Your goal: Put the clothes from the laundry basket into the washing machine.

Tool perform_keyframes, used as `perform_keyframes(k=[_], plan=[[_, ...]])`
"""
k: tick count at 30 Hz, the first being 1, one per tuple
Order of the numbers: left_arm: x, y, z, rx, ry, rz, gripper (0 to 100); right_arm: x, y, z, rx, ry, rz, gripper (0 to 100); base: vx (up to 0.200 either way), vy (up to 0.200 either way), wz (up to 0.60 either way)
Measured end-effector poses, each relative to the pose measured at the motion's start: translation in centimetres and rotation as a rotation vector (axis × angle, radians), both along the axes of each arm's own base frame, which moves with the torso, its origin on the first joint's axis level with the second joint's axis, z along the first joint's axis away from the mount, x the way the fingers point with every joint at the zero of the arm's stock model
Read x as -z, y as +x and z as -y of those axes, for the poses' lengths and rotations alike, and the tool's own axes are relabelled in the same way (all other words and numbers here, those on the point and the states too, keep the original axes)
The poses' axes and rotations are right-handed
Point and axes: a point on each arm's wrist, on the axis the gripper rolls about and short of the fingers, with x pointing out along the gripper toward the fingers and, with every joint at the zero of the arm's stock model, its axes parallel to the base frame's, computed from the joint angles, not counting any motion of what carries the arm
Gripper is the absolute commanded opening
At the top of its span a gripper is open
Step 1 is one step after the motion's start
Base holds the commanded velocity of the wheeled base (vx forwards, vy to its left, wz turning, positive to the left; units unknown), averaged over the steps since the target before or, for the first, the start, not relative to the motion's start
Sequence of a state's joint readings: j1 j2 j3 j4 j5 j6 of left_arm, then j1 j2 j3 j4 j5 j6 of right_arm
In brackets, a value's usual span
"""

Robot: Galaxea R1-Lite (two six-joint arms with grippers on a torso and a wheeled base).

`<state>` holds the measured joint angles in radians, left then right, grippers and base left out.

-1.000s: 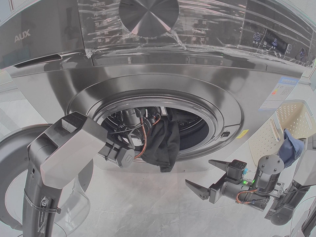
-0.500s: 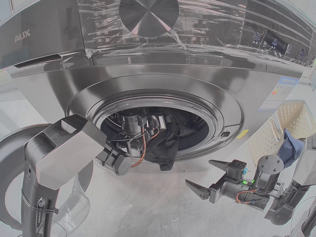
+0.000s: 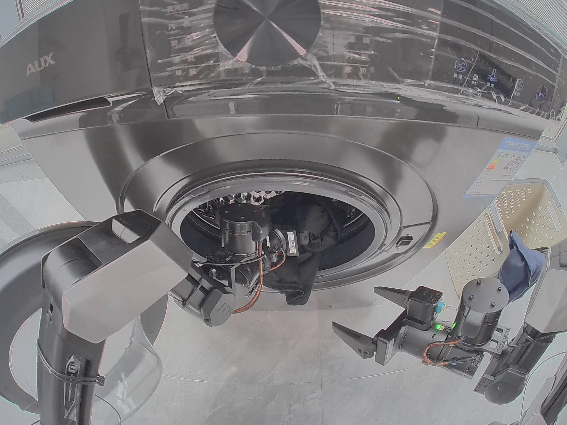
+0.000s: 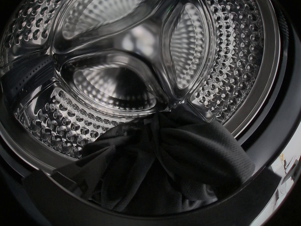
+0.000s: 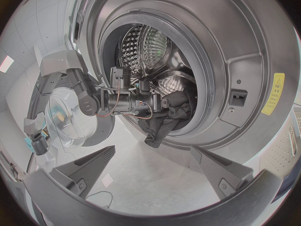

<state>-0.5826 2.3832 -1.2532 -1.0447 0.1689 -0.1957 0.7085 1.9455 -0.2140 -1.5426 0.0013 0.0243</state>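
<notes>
Since the earlier frames the left arm has swung lower and drawn its wrist back towards the door opening, its jaws now open. The cloth that hung over the door opening's rim still hangs there, a short tail at lower centre of the head view. The left gripper point(image 3: 295, 240) sits in the drum mouth against the bunched cloth; it is open and does not grip the cloth. The right gripper point(image 3: 357, 309) hangs at lower right of the head view, jaws spread wide and holding nothing, well apart from the garment. At the right edge stands the cream perforated laundry basket point(image 3: 522, 208) with a blue cloth point(image 3: 522, 267) in it. The round glass door point(image 3: 20, 278) stands open at lower left.
</notes>
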Motion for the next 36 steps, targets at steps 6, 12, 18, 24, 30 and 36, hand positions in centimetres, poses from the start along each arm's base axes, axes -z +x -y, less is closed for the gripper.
perform_keyframes(k=[6,12,18,24,30,36], plan=[[0.2,0.7,0.4,0.0,-0.003,0.002,0,0.0,0.0,0.0,-0.001,0.001,0.001,100,0.0,0.0,0.0],[-0.4,2.0,1.0,-0.011,-0.042,0.044,0,-0.1,0.1,-0.1,-0.002,0.005,0.005,100,0.0,0.0,0.0],[-2.4,4.0,1.3,-0.058,-0.141,0.127,0,-0.2,0.1,-0.2,-0.002,0.007,0.008,100,0.0,0.0,0.0],[-3.6,5.1,1.0,-0.088,-0.213,0.167,100,-0.2,0.2,-0.2,-0.003,0.011,0.012,100,0.0,0.0,0.0],[-3.5,5.1,1.1,-0.088,-0.213,0.161,100,-0.3,0.3,-0.3,-0.001,0.014,0.014,100,0.0,0.0,0.0],[-2.7,4.1,0.9,-0.086,-0.165,0.092,100,-0.3,0.3,-0.2,0.0,0.015,0.015,100,0.0,0.0,0.0]])
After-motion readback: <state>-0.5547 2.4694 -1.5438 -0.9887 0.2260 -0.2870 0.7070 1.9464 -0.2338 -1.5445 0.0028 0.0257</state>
